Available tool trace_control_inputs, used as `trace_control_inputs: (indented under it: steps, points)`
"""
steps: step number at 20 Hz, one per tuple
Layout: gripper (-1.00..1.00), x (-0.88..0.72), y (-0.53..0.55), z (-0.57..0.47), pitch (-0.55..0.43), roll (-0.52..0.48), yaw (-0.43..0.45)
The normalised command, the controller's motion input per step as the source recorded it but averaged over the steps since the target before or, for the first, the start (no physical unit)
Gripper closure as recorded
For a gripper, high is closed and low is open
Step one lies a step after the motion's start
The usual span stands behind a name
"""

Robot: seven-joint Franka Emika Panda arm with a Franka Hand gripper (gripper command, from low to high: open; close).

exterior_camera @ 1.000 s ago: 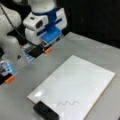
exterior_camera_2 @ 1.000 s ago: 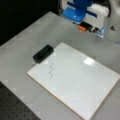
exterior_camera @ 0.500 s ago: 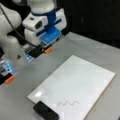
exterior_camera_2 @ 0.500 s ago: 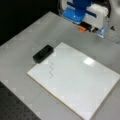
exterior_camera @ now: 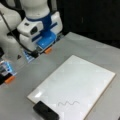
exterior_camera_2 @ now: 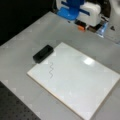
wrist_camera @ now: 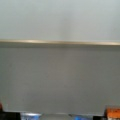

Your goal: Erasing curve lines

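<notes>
The curve lines (exterior_camera: 68, 103) are one thin dark wavy stroke near the bottom edge of the white board (exterior_camera: 80, 80) in a front view; in both front views they lie close to a black eraser block (exterior_camera: 46, 112). The same stroke (exterior_camera_2: 51, 70) and block (exterior_camera_2: 43, 53) sit at the board's (exterior_camera_2: 82, 82) left end. My gripper (exterior_camera: 37, 53) hangs off the white and blue hand beyond the board's far edge, well away from the stroke and the block. In the wrist view its orange fingertips (wrist_camera: 112, 112) show at the bottom corners, far apart, with nothing between them.
The board lies on a grey table (exterior_camera_2: 30, 32). The wrist view shows the board's tan edge (wrist_camera: 60, 42) across the table. The arm's white links (exterior_camera: 10, 22) stand at a front view's left. A dark perforated surface (exterior_camera_2: 10, 107) borders the table.
</notes>
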Motion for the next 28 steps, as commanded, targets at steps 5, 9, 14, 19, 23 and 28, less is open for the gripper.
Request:
trace_control_inputs:
  steps: [5, 9, 14, 19, 23, 28]
  points:
    - [-1.0, 0.34, -0.41, 0.05, 0.129, -0.071, 0.176]
    - [-1.0, 0.37, -0.47, 0.02, 0.126, -0.143, 0.203]
    - [-1.0, 0.37, -0.55, 0.03, 0.131, -0.136, 0.19]
    - [-1.0, 0.35, -0.55, 0.02, 0.133, -0.076, 0.17]
    - [-1.0, 0.28, -0.43, -0.02, 0.118, -0.049, 0.133]
    - [-1.0, 0.25, -0.32, -0.06, 0.08, -0.02, 0.141]
